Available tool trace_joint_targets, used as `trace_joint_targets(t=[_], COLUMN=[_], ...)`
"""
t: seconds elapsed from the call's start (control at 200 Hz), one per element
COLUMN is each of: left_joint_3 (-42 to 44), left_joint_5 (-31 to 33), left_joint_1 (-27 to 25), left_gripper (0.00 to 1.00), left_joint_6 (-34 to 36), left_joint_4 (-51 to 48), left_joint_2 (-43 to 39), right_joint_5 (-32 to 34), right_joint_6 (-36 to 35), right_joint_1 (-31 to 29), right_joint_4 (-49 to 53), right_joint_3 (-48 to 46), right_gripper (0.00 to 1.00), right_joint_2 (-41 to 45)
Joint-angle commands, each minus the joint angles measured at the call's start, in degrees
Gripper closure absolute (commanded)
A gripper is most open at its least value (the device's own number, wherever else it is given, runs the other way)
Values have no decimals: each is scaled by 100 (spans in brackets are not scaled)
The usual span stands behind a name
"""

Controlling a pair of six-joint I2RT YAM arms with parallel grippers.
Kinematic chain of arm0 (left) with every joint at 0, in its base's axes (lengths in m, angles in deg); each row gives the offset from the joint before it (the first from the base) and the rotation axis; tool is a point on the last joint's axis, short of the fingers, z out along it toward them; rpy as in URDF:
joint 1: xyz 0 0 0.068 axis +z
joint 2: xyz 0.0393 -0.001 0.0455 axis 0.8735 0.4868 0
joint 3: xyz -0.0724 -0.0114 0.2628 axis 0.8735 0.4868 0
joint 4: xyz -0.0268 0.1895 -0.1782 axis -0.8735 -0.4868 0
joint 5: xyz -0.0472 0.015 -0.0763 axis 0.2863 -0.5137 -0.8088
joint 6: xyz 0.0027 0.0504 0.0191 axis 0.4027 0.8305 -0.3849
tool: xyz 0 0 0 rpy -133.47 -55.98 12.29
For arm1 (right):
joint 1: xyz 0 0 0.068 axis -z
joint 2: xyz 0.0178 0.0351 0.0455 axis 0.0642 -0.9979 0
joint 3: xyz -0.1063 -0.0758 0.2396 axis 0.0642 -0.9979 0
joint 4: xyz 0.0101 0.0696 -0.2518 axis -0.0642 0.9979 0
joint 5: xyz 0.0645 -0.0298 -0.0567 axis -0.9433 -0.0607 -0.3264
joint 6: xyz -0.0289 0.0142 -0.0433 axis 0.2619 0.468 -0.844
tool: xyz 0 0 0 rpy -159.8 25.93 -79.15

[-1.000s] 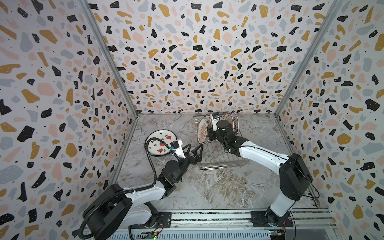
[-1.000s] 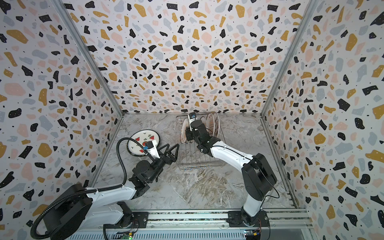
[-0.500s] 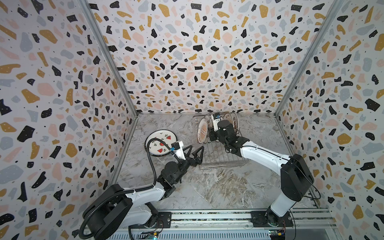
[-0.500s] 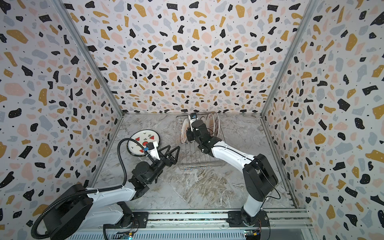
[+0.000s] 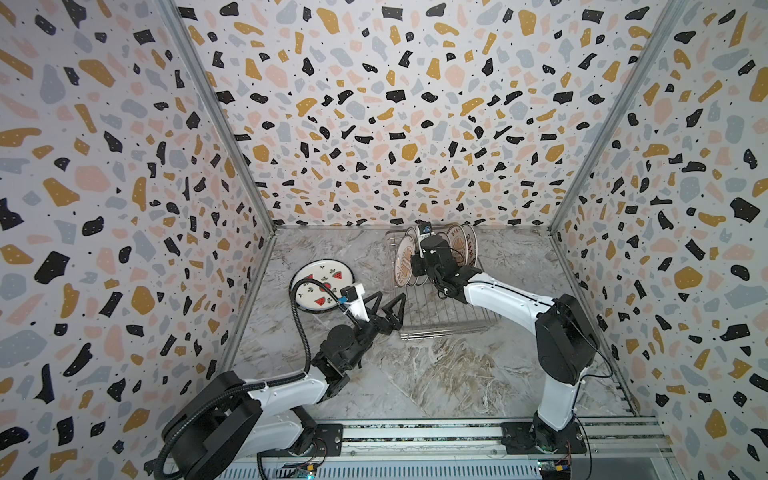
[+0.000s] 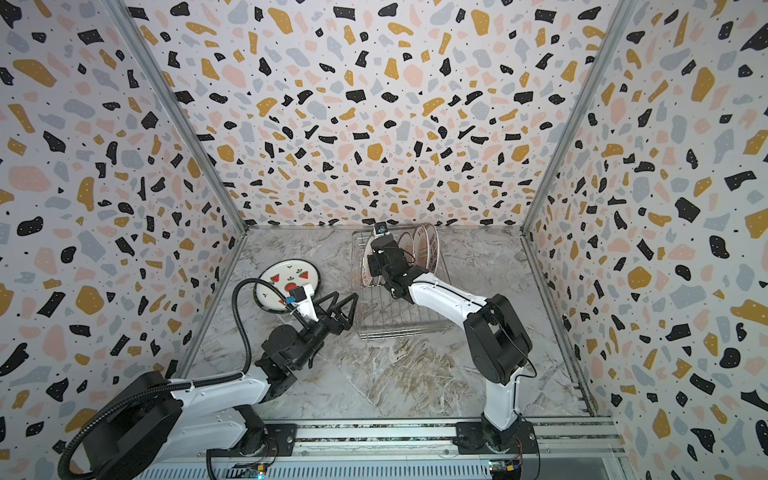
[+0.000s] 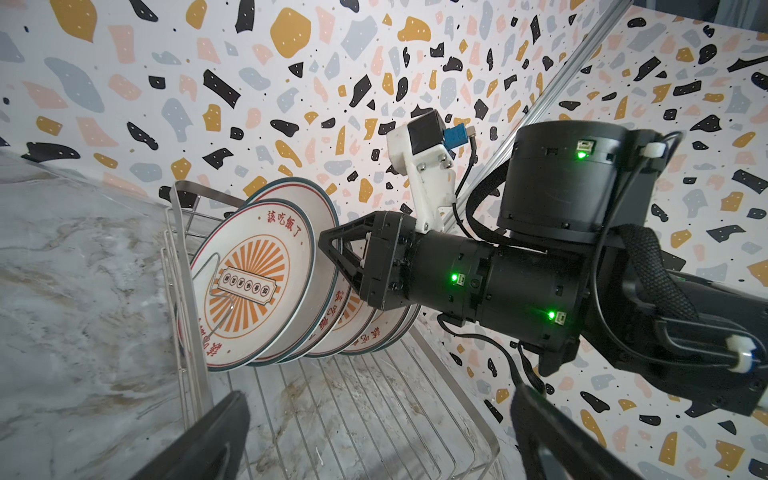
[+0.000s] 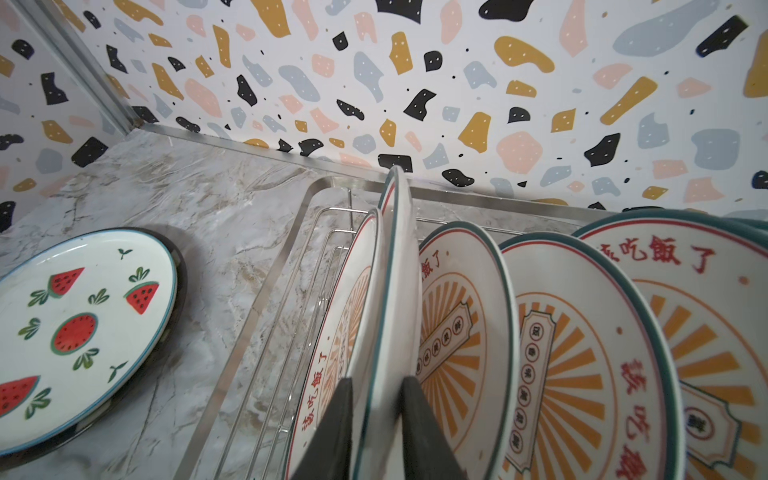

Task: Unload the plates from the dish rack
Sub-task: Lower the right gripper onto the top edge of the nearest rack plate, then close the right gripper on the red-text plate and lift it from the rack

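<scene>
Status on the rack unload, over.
Left end effector open, beside dish rack. Right end effector straddles rim of second plate, grip unconfirmed. Neighbour plates tight both sides.

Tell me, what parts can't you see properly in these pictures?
- Right gripper: right wrist view, the picture's edge cuts its fingers; whether they press the plate between them is unclear.
- Rear plates in the dish rack: left wrist view, the right arm covers them, so no sure count.
- Watermelon plate: both top views, the left wrist camera covers part.
</scene>
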Motion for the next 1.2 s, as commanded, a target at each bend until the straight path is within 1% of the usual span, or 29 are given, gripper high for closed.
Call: trace_joint_targets(t=[0.0, 0.115, 0.265, 0.36, 0.421, 0.466, 0.626, 0.701, 0.866, 0.986, 1.196], left_joint_3=[50, 76, 76, 133, 171, 210, 253, 234, 270, 313, 375], left_joint_5=[175, 200, 367, 448, 454, 487, 606, 631, 683, 788, 729], left_joint_1=[-21, -21, -21, -21, -21, -21, -21, -21, -19, -21, -21], left_gripper=[0, 0, 0, 0, 0, 0, 0, 0, 0, 0, 0], left_joint_6=[159, 161, 253, 265, 265, 240, 231, 250, 289, 298, 280], left_joint_4=[144, 132, -82, -169, -176, -165, -163, -246, -231, -242, -161], left_joint_2=[-147, -182, -373, -544, -633, -678, -657, -656, -688, -701, -717], right_joint_5=[682, 862, 1365, 1436, 1416, 1376, 1445, 1741, 2163, 2536, 2616], right_joint_6=[-9, 2, 102, 151, 196, 225, 253, 250, 92, -24, -115], right_joint_1=[-81, -148, -238, -225, -221, -221, -238, -294, -467, -528, -561], right_joint_4=[441, 705, 953, 967, 1044, 1081, 1190, 1266, 1275, 1341, 1265], right_joint_3=[297, 616, 844, 868, 951, 1000, 1186, 1291, 1479, 1677, 1626], right_gripper=[79, 76, 76, 76, 73, 72, 74, 78, 78, 82, 84], right_joint_2=[-129, -372, -515, -535, -595, -651, -807, -857, -875, -934, -785])
